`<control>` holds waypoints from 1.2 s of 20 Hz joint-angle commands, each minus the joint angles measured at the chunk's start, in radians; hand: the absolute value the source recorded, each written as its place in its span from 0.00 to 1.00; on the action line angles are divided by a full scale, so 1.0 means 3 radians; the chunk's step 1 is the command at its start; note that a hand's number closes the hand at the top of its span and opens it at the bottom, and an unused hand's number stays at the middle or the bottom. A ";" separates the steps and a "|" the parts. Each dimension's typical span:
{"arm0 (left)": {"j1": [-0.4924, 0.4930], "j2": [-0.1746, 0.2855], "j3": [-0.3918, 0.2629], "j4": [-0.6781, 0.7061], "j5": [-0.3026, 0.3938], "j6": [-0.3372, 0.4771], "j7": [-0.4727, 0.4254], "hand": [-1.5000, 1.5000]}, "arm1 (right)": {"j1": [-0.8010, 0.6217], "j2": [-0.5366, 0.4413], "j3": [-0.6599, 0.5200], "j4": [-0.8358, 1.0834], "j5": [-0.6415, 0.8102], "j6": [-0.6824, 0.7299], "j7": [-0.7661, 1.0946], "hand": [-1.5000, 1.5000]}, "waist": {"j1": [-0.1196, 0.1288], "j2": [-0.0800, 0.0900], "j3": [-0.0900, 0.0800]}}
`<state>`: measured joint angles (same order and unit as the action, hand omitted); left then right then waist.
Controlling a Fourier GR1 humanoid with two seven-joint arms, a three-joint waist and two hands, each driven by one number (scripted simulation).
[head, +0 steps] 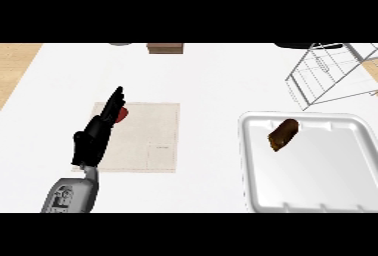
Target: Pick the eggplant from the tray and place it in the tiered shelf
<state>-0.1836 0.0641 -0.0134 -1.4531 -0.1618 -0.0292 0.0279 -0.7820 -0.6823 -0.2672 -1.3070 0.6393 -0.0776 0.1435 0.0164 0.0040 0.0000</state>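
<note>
A brown, stubby eggplant [283,134] lies in the upper left part of a white tray [325,200] at the right. The wire tiered shelf [328,75] stands at the upper right, tilted in view, partly cut by the edge. My left hand [94,135] is held over the left edge of a beige mat [148,137], fingers straight and pointing up and away, holding nothing. It partly hides a small red object [122,115]. The right hand does not show.
A brown box [165,48] sits at the counter's far edge, with a grey object [120,44] to its left. A dark object [295,45] shows at the far right edge. Wooden floor [15,65] borders the counter's left.
</note>
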 commanded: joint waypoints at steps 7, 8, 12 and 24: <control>0.0104 0.0041 -0.0013 -0.0110 -0.0001 -0.0043 0.0014 0.50 | -0.0351 0.0385 -0.0426 0.0820 -0.0558 -0.0438 -0.0658 1.00 | 0.0016 -0.0012 0.0007; -0.0121 -0.0007 -0.0006 0.0079 -0.0026 -0.0005 0.0035 0.50 | -0.0584 0.0269 -0.0489 0.1236 -0.0536 -0.0491 -0.0828 1.00 | 0.0037 0.0021 0.0005; -0.0017 0.0030 0.0020 -0.0141 0.0031 -0.0046 0.0174 0.50 | -0.0649 0.0180 -0.0564 0.1618 -0.0665 -0.0429 -0.1156 1.00 | 0.0009 0.0000 0.0002; -0.0049 0.0056 0.0108 0.0028 0.0085 -0.0082 0.0037 0.50 | -0.0804 -0.0142 -0.0468 0.2615 -0.0157 -0.1161 -0.1048 0.00 | 0.0022 0.0020 -0.0001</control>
<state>-0.1704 0.0724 -0.0097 -1.4776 -0.1517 -0.0521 0.0430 -1.0125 -0.7127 -0.4180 -0.5881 0.5383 -0.3354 -0.2357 0.0246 0.0086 0.0002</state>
